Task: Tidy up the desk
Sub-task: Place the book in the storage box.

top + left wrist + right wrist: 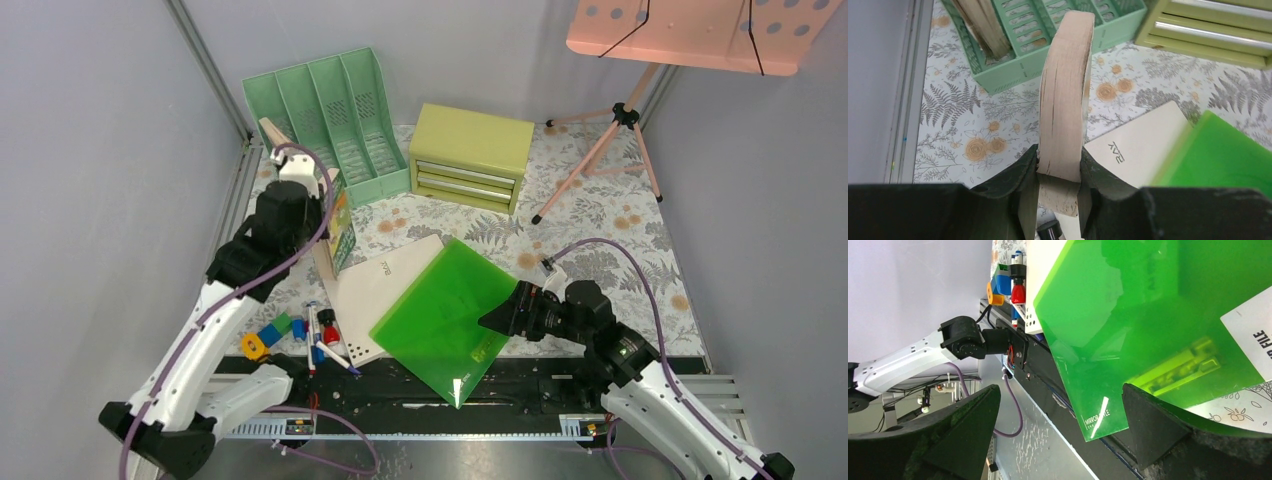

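Observation:
The desk (600,215) has a pale fern-and-flower covering. My left gripper (1060,187) is shut on a thick book (1065,100) and holds it upright by its page edge, near the green file rack (330,120). In the top view the book (338,225) stands at the left, just in front of the rack. My right gripper (1060,415) is open over the right corner of a green plastic folder (445,315), which lies over a white notebook (380,290). The folder (1148,315) fills much of the right wrist view.
A yellow-green drawer chest (470,155) stands at the back. A pink stand on a tripod (620,130) is at the back right. Pens and small coloured blocks (295,335) lie at the front left. A second book (980,25) leans in the rack.

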{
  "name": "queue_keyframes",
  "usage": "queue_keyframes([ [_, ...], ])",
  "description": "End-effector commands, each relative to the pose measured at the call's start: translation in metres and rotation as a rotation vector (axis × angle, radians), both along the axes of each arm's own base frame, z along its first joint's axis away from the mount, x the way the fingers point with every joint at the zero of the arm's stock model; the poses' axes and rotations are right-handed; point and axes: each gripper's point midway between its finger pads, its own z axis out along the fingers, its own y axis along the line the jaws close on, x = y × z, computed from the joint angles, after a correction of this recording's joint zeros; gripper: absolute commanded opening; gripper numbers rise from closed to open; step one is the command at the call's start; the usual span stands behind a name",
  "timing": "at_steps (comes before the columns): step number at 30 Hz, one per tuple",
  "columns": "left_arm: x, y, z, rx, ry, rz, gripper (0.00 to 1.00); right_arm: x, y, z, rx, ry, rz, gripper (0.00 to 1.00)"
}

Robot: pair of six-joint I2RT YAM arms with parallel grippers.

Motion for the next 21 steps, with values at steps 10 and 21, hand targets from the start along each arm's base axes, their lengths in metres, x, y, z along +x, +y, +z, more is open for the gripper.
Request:
queue_keyframes([
  [10, 0.07, 0.062, 0.07, -0.182, -0.218, 0.217, 0.0, 0.007, -0.003, -0.013, -0.054, 0.002, -0.022, 0.99],
  [21, 0.068, 0.121, 0.099, -0.107, -0.338, 0.461, 0.0, 0.008, -0.004, -0.015, -0.068, 0.004, -0.028, 0.99],
])
